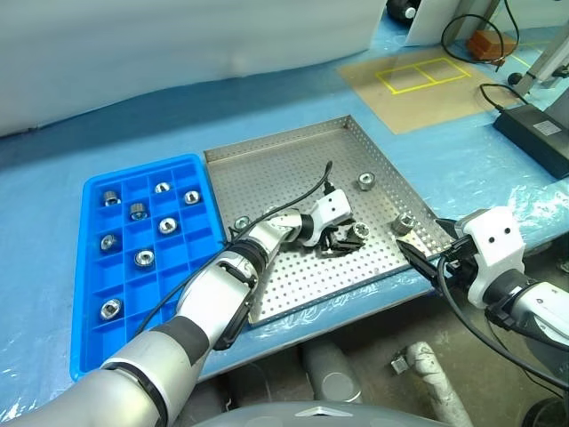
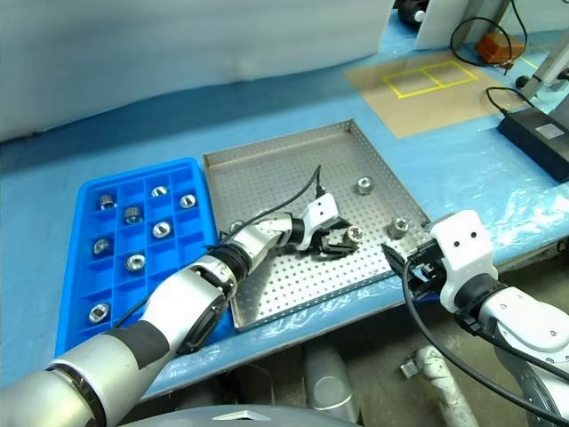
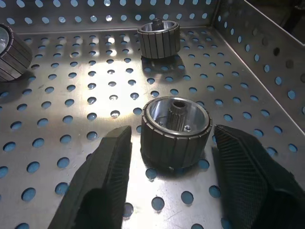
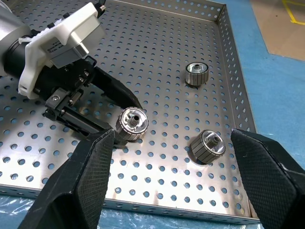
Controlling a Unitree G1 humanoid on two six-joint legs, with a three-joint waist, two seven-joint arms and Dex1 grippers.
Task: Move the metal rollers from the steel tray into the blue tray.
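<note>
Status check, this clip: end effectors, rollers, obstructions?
Left end effector open, straddling shiny silver metal roller on perforated steel tray. Right end effector open. Nothing blocking.

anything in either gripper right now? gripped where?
Nothing held yet. The left gripper brackets one metal roller on the steel tray, jaws beside its ribbed side wall with gaps both sides. The right gripper is open and empty.

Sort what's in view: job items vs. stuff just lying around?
Job: metal rollers, steel tray, blue tray, left gripper, right gripper.
Lying about: black box, orange item, yellow-taped mat, black cables.
</note>
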